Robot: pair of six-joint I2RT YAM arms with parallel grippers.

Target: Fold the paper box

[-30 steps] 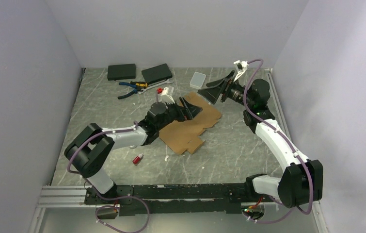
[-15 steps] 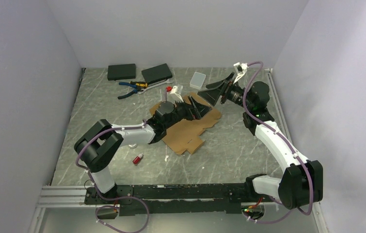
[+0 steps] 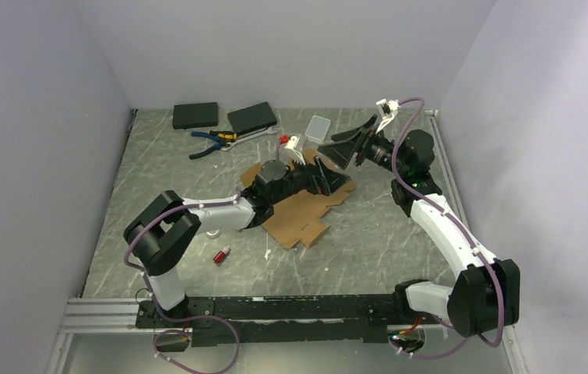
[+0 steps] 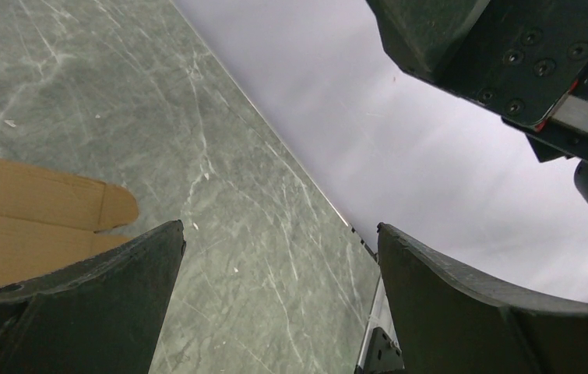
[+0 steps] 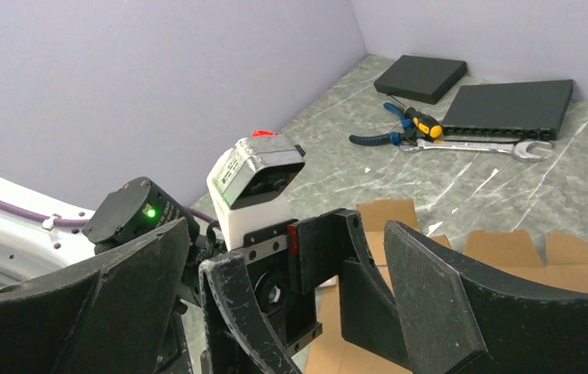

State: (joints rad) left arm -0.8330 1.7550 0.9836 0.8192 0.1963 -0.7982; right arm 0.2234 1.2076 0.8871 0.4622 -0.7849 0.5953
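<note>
The paper box (image 3: 300, 209) is a flat brown cardboard sheet with flaps, lying in the middle of the table. My left gripper (image 3: 325, 178) reaches over its far right part, held level and open, with nothing between its fingers. In the left wrist view a rounded flap of the paper box (image 4: 37, 222) shows beside the left finger (image 4: 80, 304); only table lies within the left gripper (image 4: 279, 227). My right gripper (image 3: 329, 153) hovers open just behind and above, facing the left gripper (image 5: 298, 273). The right gripper (image 5: 286, 230) holds nothing; the paper box (image 5: 508, 253) lies beyond.
Two flat black boxes (image 3: 195, 115) (image 3: 251, 117) lie at the back, with pliers (image 3: 214, 140) and a wrench (image 3: 255, 138) in front of them. A small translucent white case (image 3: 318, 128) sits behind the right gripper. A small red bottle (image 3: 221, 255) lies near the left arm.
My left arm has stretched farther toward the back right over the cardboard, bringing its gripper close under the right gripper. The right arm has barely moved. Both grippers stayed open.
</note>
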